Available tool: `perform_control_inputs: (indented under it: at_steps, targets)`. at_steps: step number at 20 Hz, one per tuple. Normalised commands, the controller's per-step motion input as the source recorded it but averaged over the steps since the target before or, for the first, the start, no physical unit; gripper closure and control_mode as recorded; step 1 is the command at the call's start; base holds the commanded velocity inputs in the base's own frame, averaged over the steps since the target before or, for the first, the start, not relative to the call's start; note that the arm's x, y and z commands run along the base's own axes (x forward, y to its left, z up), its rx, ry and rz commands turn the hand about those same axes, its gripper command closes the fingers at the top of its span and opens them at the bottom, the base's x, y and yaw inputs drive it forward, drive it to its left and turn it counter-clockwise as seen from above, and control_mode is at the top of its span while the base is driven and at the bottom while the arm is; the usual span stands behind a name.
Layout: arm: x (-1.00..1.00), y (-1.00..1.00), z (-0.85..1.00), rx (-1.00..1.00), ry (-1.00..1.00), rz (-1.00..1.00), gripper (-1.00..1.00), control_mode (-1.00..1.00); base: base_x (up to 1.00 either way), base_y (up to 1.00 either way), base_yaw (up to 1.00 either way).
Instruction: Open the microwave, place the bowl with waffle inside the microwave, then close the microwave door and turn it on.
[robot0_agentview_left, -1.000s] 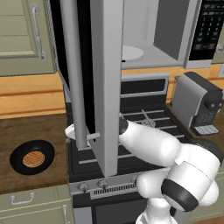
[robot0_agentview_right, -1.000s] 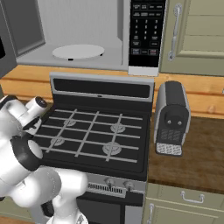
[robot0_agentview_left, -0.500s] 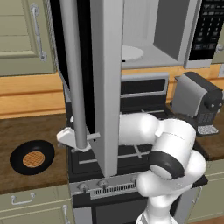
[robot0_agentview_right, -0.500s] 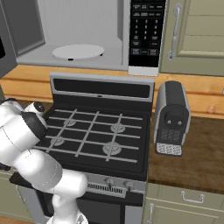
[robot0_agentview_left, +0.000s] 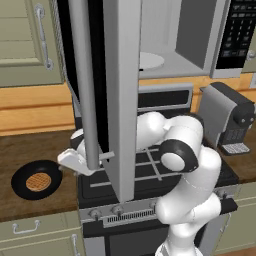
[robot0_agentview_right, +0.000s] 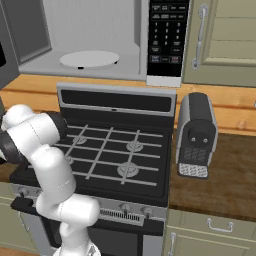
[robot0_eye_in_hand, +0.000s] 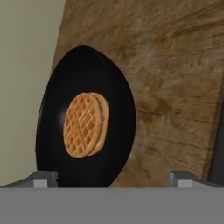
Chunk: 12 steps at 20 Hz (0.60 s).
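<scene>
With the microwave door (robot0_agentview_left: 107, 90) swung open, the gripper (robot0_agentview_left: 70, 161), jaws spread wide and empty, hangs just beside the bowl (robot0_agentview_left: 35, 180) holding the waffle (robot0_agentview_left: 39, 182) near the wooden worktop's (robot0_agentview_left: 30, 150) front edge, stove-side.

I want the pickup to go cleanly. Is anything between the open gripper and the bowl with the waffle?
Nothing visible. The gripper is open beside the bowl, with bare wooden counter between them. The waffle lies in the bowl.
</scene>
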Motion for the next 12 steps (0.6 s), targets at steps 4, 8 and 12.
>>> perform_control_inputs:
  at_steps: [4, 8, 12]
  targets:
    - [0.26, 0.32, -0.15, 0.0, 0.03, 0.0, -1.0, -1.0, 0.0, 0.0, 0.0]
    - [0.28, 0.31, -0.24, 0.0, 0.04, 0.0, -1.0, -1.0, 0.0, 0.0, 0.0]
    - [0.27, 0.23, -0.26, 0.0, 0.03, 0.0, -1.0, -1.0, 0.0, 0.0, 0.0]
